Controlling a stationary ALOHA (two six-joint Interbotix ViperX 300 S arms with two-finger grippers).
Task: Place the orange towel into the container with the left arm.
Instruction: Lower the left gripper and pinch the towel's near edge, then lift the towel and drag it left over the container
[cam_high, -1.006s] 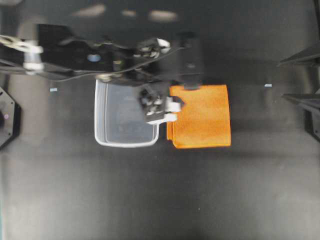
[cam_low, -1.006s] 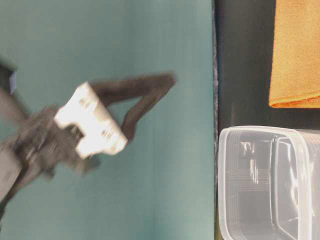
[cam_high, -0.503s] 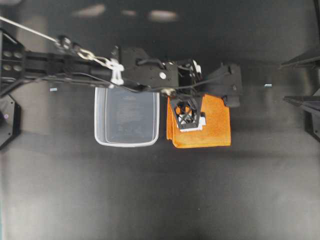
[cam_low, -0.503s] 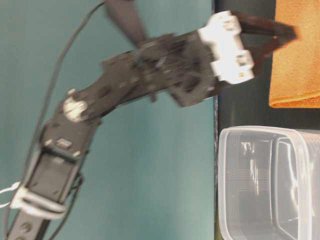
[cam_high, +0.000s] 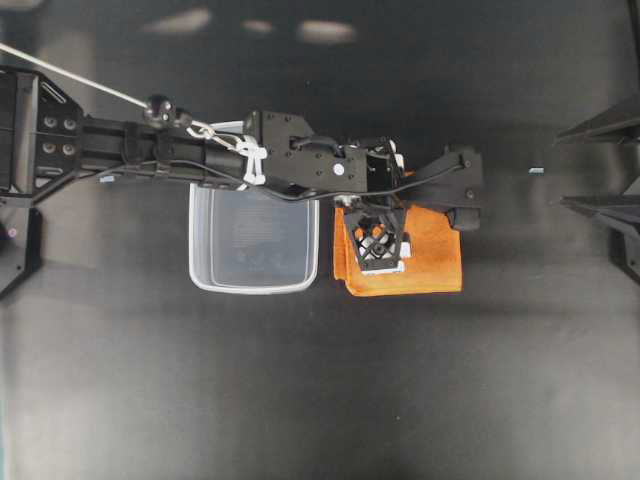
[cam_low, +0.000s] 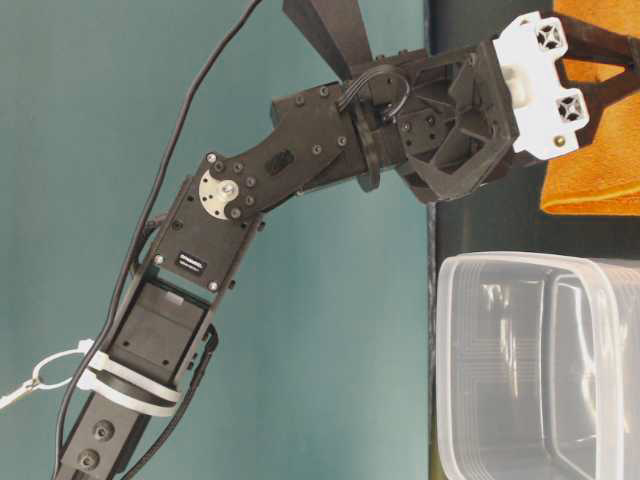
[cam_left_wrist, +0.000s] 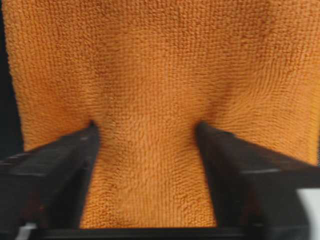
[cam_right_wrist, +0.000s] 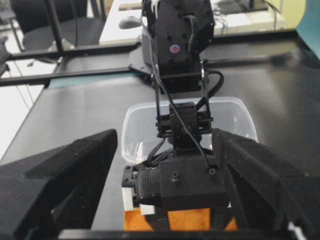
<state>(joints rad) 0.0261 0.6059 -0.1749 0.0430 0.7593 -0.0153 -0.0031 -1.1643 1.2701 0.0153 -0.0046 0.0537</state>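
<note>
Two arms are showing, and we are tracking the left one. We are seeing the left arm (cam_high: 200, 155) stretching across the black desk (cam_high: 300, 400) in the overhead view, passing over the far rim of the container (cam_high: 254, 240) and reaching the orange towel (cam_high: 435, 255). We are seeing the left gripper (cam_left_wrist: 145, 132) pressing both fingers (cam_left_wrist: 60, 160) down into the towel's pile in the left wrist view, with a band of cloth sitting between them; the jaws are standing apart, not clamped yet, so nothing is being held. We are noting the towel is lying flat on the desk just beside the container, outside it, their edges nearly touching. We are seeing the container standing upright with nothing inside. In the table-level view we are seeing the white gripper block (cam_low: 540, 85) sitting right over the towel. We are seeing the right gripper (cam_right_wrist: 165, 165) hanging wide apart, gripping nothing, well away from the towel at the right edge of the overhead view.
</note>
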